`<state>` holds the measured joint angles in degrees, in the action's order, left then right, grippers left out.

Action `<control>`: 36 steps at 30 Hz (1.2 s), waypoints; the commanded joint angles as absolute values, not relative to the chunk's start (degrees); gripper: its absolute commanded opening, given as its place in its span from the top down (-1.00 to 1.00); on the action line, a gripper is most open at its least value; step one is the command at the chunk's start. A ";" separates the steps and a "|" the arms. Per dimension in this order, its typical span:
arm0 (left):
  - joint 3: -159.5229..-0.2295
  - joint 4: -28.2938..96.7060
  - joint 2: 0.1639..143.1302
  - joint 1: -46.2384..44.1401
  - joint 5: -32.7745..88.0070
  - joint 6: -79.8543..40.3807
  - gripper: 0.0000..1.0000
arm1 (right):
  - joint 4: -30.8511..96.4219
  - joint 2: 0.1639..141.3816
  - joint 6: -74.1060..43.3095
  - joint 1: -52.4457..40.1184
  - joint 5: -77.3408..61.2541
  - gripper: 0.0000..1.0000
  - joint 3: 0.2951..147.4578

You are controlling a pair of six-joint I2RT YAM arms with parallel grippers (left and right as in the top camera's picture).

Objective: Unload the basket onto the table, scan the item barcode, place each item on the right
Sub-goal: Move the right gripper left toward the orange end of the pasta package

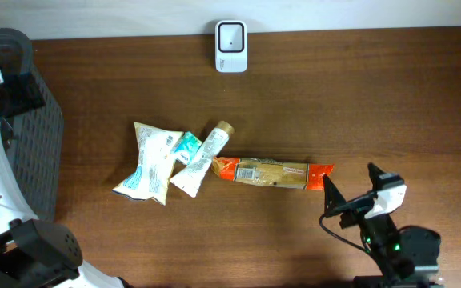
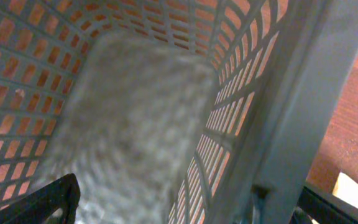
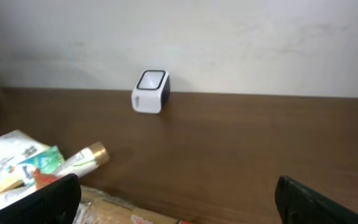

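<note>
A dark grey plastic basket (image 1: 45, 136) stands at the left end of the counter (image 1: 390, 96). Its walls are an open lattice of rectangular holes, and brown shows through them in the left wrist view. That view looks down into the basket, showing a blurred solid grey floor and a thick, smooth rim. The counter surface is dark brown wood grain. An off-white wall (image 3: 241, 37) runs along its far edge.

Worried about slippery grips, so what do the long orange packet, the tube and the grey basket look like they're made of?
Long orange packet: probably thin printed plastic film, with flat sealed ends.
Tube: looks like soft white plastic, with a gold-toned cap.
Grey basket: rigid moulded plastic, matt, with open lattice walls.
</note>
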<state>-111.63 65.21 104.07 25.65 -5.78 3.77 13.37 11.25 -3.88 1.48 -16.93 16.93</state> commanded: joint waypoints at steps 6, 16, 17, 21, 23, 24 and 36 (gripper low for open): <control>-111.42 65.21 104.25 26.06 -5.34 3.25 -0.98 | 20.29 30.63 -3.38 1.96 -24.05 -0.97 34.72; -111.42 65.19 104.25 26.04 -5.34 3.25 -0.99 | 34.30 42.65 -3.20 1.96 -23.79 -0.97 48.45; -111.42 65.19 104.25 26.06 -5.34 3.27 -0.99 | 34.33 42.65 -3.18 1.96 -23.79 -0.97 48.45; -111.42 65.21 104.25 26.04 -5.34 3.25 -0.98 | 34.35 43.18 -3.18 1.93 -23.79 -0.97 48.45; -111.42 65.19 104.25 26.06 -5.34 3.25 -0.98 | 34.30 43.62 -3.20 1.96 -23.77 -0.97 48.45; -111.42 65.19 104.25 26.06 -5.34 3.25 -0.98 | 34.30 43.97 -3.20 1.96 -22.61 -0.97 48.45; -111.42 65.19 104.25 26.06 -5.34 3.25 -0.98 | 36.32 57.32 -3.42 1.91 -29.52 -0.97 48.38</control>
